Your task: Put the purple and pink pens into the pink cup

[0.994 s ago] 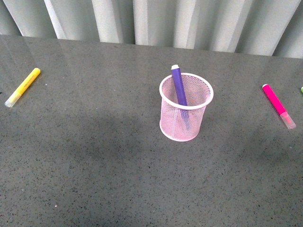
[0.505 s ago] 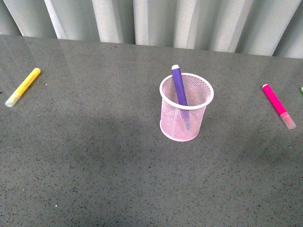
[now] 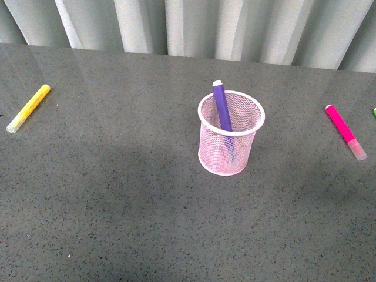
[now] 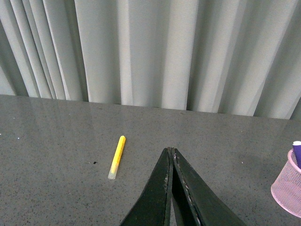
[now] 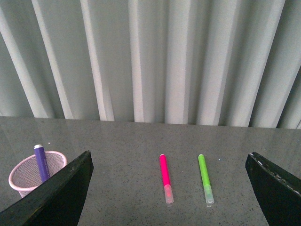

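Purple pen [image 3: 221,106] leans inside the pink cup [image 3: 217,154] at frame centre; pink pen [image 3: 343,129] lies far right, so the right gripper [image 5: 170,157] gapes toward it, left gripper [image 4: 170,150] pressed together.

L claw [image 4: 170,151] has fingers pressed flat together; R claw [image 5: 169,155] fingers spread wide apart.

Finishes: plastic pens, a coated mesh cup, stone-look top.
Tabletop [image 3: 117,194] is dark grey, speckled, stone-look, smooth with a faint sheen. pink cup [image 3: 226,151] is pale pink coated wire mesh with a solid smooth rim. purple pen [image 3: 221,106], pink pen [image 3: 342,127], yellow marker [image 3: 30,106] and green marker [image 5: 204,175] have smooth plastic barrels, with clear translucent caps on the last three. curtain [image 3: 194,26] is matt pleated cloth. left gripper [image 4: 170,151] is matt black with scuffed edges.
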